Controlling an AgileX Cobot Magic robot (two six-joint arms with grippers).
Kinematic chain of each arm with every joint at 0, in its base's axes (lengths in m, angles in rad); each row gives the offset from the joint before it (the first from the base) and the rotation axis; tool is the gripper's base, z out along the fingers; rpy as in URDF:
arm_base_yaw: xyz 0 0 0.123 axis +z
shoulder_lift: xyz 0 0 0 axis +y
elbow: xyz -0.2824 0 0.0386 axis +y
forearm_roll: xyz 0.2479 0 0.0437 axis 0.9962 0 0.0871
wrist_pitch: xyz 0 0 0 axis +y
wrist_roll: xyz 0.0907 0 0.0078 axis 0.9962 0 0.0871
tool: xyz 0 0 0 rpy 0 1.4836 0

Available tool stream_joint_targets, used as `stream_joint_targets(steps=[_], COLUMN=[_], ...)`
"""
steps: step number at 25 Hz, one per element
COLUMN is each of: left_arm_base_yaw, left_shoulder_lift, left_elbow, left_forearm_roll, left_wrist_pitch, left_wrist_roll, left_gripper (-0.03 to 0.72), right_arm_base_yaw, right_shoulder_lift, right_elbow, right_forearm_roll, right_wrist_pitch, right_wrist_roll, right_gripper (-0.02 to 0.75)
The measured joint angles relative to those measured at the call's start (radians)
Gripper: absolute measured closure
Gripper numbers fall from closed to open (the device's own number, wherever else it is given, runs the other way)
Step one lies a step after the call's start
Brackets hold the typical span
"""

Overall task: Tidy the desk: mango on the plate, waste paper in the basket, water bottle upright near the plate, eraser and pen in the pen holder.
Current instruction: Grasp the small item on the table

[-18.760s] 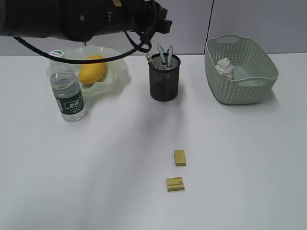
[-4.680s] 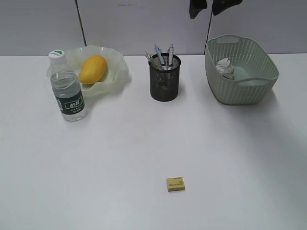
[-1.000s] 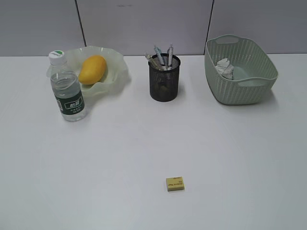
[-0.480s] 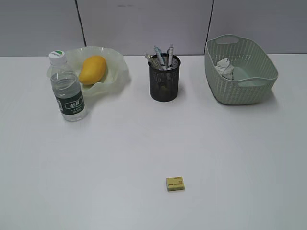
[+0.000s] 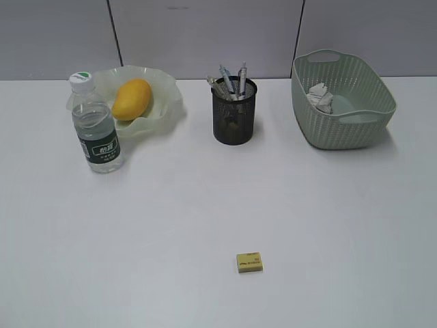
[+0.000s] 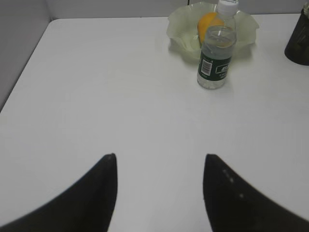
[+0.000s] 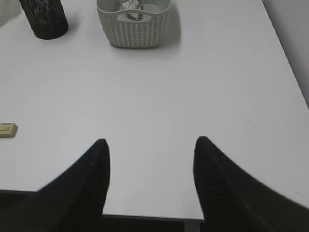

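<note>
White worktop (image 5: 171, 219), grey partition wall behind. Mango (image 5: 131, 98) sits in the plate (image 5: 171, 96); bottle (image 5: 96, 126) stands upright just beside the plate; paper (image 5: 319, 96) lies in the basket (image 5: 372, 130); pens (image 5: 231, 80) stand in the holder (image 5: 234, 113). One eraser (image 5: 250, 262) lies alone near the front edge, well apart from the holder.

Left claw (image 6: 159, 193) spread, holding nothing, over bare worktop. Right claw (image 7: 150, 181) spread, holding nothing, at the worktop's near edge; the eraser shows at far left of its view.

Step in hand, by judgement: fetch the last eraser. Come straight down, pinch across its short sides, lift clear, release above the holder's mouth without knocking the pens.

Against 18.8 s ago: two erasers then, one now; the arm that reached across the back is gone from the exterior view.
</note>
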Motion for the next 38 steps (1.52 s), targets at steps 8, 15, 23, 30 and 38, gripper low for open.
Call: stream_joint_targets(steps=[8, 15, 23, 30, 38], left_arm_base_yaw=[0.0, 0.0, 0.0, 0.0, 0.0], left_shoulder_lift=[0.0, 0.0, 0.0, 0.0, 0.0], left_elbow=[0.0, 0.0, 0.0, 0.0, 0.0], left_forearm_roll=[0.0, 0.0, 0.001, 0.005, 0.009], left_wrist_pitch=[0.0, 0.0, 0.0, 0.0, 0.0], left_wrist_roll=[0.0, 0.0, 0.0, 0.0, 0.0], left_gripper=[0.25, 0.25, 0.25, 0.263, 0.038], right_arm_base_yaw=[0.0, 0.0, 0.0, 0.0, 0.0], right_shoulder_lift=[0.0, 0.0, 0.0, 0.0, 0.0], right_elbow=[0.0, 0.0, 0.0, 0.0, 0.0], right_forearm_roll=[0.012, 0.014, 0.014, 0.014, 0.014], right_wrist_pitch=[0.0, 0.0, 0.0, -0.001, -0.003], right_wrist_roll=[0.0, 0.0, 0.0, 0.0, 0.0], right_gripper=[0.094, 0.08, 0.207, 0.285, 0.293])
